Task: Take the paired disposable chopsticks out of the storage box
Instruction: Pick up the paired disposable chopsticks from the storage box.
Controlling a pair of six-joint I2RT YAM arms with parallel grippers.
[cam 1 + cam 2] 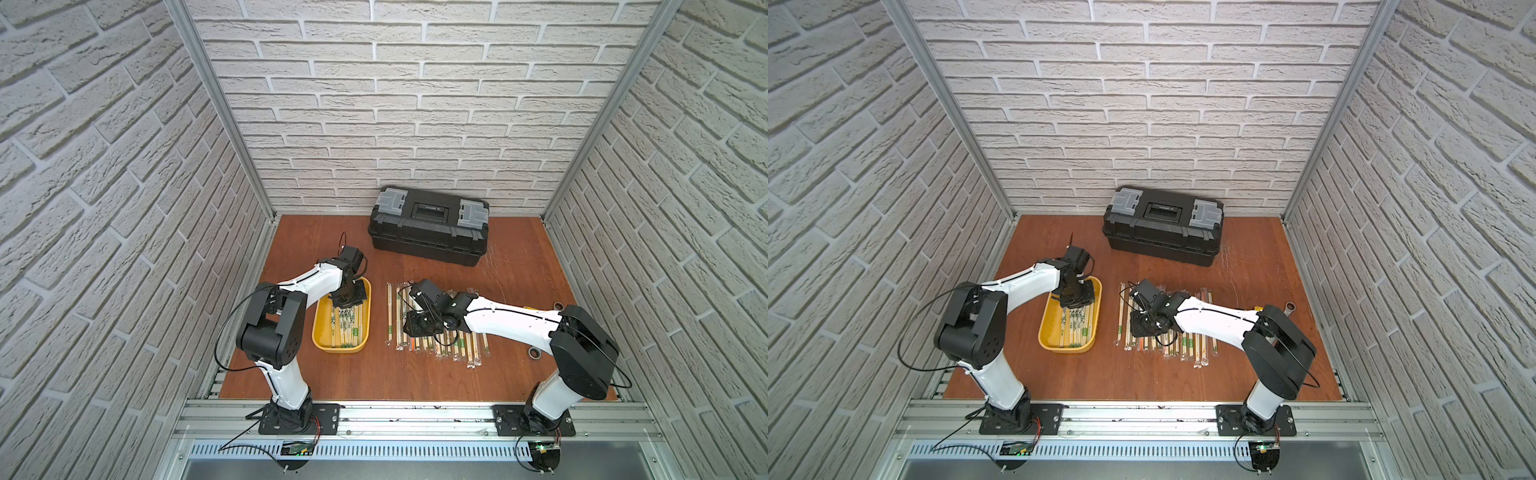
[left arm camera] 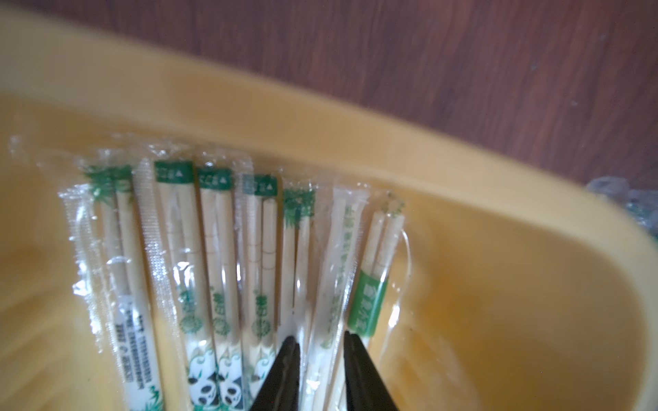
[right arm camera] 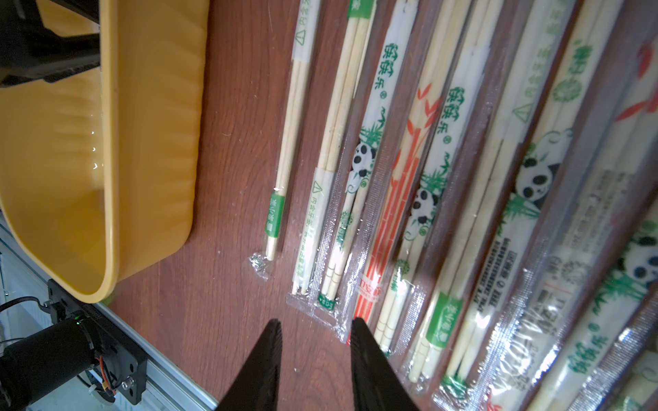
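A closed black toolbox (image 1: 428, 226) with grey latches sits at the back of the reddish wooden table (image 1: 332, 374), beside the white brick wall (image 1: 415, 104).

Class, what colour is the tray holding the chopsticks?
The tray is yellow, seen best in the left wrist view.

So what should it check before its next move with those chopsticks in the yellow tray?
1. Left end effector placed on a pair: ok, fingers straddle one clear-sleeved bamboo chopstick pair in the shallow yellow plastic tray.
2. Firm grip on it: cannot tell.
3. Tray emptied: not ok, several sleeved pairs lie inside.
4. Right end effector clear: ok, open, empty, over the row of sleeved pairs on the brown wooden table.
5. Bare wood between tray and row: ok.
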